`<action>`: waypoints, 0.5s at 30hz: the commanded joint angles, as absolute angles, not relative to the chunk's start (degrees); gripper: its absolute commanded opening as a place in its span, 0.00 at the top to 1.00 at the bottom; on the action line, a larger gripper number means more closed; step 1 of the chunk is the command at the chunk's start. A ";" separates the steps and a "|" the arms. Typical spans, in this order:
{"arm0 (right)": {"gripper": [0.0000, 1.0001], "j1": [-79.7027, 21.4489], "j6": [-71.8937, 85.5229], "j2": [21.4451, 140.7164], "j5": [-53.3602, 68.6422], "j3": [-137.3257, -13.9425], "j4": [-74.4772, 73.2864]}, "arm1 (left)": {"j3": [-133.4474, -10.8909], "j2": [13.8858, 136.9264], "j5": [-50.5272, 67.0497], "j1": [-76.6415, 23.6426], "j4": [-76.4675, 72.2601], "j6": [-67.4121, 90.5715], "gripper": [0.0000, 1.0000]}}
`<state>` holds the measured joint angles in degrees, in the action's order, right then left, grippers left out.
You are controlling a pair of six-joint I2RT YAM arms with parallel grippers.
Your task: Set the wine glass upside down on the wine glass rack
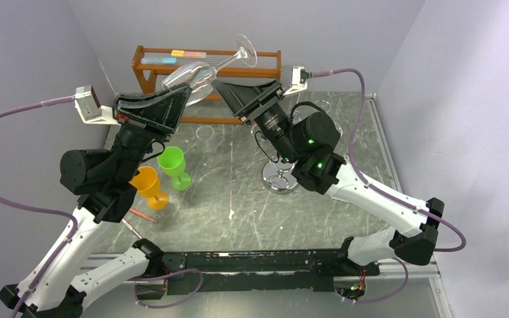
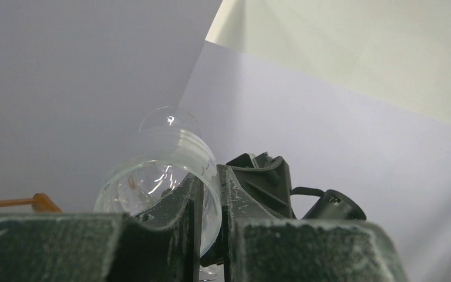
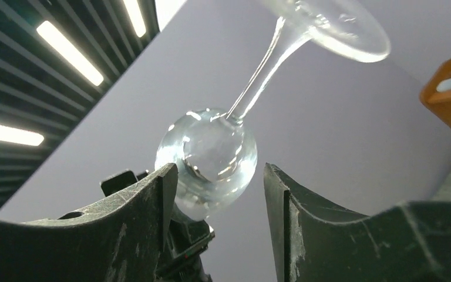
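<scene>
The clear wine glass [image 1: 184, 74] hangs tilted above the back of the table, its stem running up and right to its foot [image 1: 246, 50]. My left gripper [image 1: 189, 91] is shut on the bowl's rim, with one finger inside the bowl [image 2: 152, 170] and one outside. Facing it from the right, my right gripper [image 1: 220, 85] is open. In the right wrist view the bowl [image 3: 211, 147] sits just beyond the open fingers, closer to the left finger [image 3: 152, 194]; contact cannot be told. The wine glass rack's chrome base [image 1: 275, 182] shows under the right arm, which hides the rest.
A brown wooden shelf unit [image 1: 144, 66] stands at the back wall, behind the glass. A green plastic goblet [image 1: 174, 165] and an orange one [image 1: 149, 187] stand at the left of the table beside the left arm. A thin red stick [image 1: 140, 215] lies near them.
</scene>
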<state>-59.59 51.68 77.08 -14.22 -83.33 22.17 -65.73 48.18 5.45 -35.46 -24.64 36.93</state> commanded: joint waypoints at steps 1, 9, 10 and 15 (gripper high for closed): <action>0.41 -60.82 53.94 77.04 -21.67 -81.76 31.57 | -65.17 46.46 7.95 -35.50 -30.83 38.71 0.95; 0.45 -60.95 58.22 79.60 -22.36 -85.24 29.64 | -63.41 45.61 9.67 -35.46 -33.23 41.01 0.95; 0.47 -60.99 58.22 80.11 -21.72 -85.59 29.82 | -63.41 45.60 9.95 -35.49 -33.37 41.16 0.95; 0.58 -61.00 58.79 80.76 -20.58 -86.05 30.94 | -62.83 45.48 11.23 -35.45 -34.01 42.02 0.95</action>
<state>-60.51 57.69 79.90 -19.97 -84.51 29.06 -63.09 46.15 7.94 -35.42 -28.84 40.38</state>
